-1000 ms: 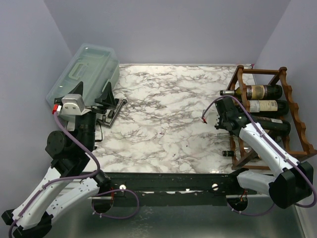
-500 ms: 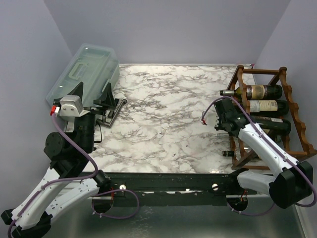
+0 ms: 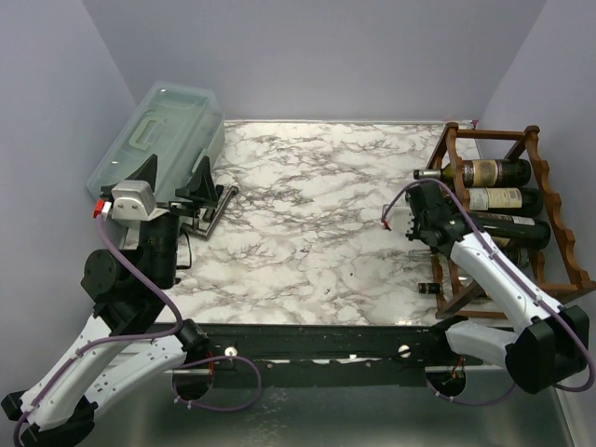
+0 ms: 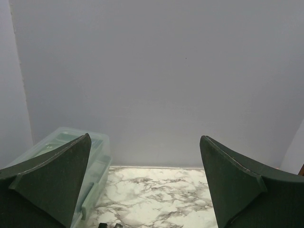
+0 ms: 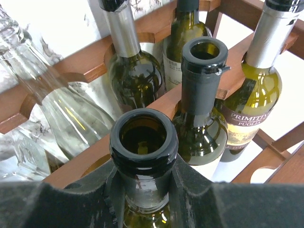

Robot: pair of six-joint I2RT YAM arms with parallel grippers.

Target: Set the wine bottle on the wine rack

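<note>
Taking the overhead view with the arm bases at 6 o'clock, the left tool [image 3: 175, 182] hangs over the 9 o'clock side of the marbled surface [image 3: 307, 205]. Its two dark fingers are spread wide and released, grasping nothing. Its own camera shows the surface, the wall and part of a plastic box between them.

At 3 o'clock the right tool [image 5: 142, 187] is clenched on the neck of the wine bottle [image 5: 144, 159], just under the lip of its open mouth. That bottle is dark green glass. It lies in the wine rack [image 3: 562, 237] at the 3 o'clock edge of the surface, body across the scalloped wooden rails and neck pointing out toward 9 o'clock. Of the three bottles on the top tier, it is the one nearest 6 o'clock.

Just beside it toward 12 o'clock lies a cream-labelled bottle [image 3: 498, 198], and beyond that a tan-labelled bottle [image 3: 484, 172], both with necks toward 9 o'clock. Lower in the rack a short dark neck [image 3: 428, 288] pokes out near the 6 o'clock end.

The right wrist camera shows more bottles packed close around the held one. They include an open-mouthed bottle [image 5: 202, 80] with a black collar, a bottle with a Primitivo label [image 5: 251, 114] and a clear glass bottle [image 5: 57, 109]. I cannot tell which tier each of these lies in.

Farthest off, in the 10 o'clock corner, a translucent plastic box [image 3: 158, 130] with a lid sits tilted, just beyond the left tool.
</note>
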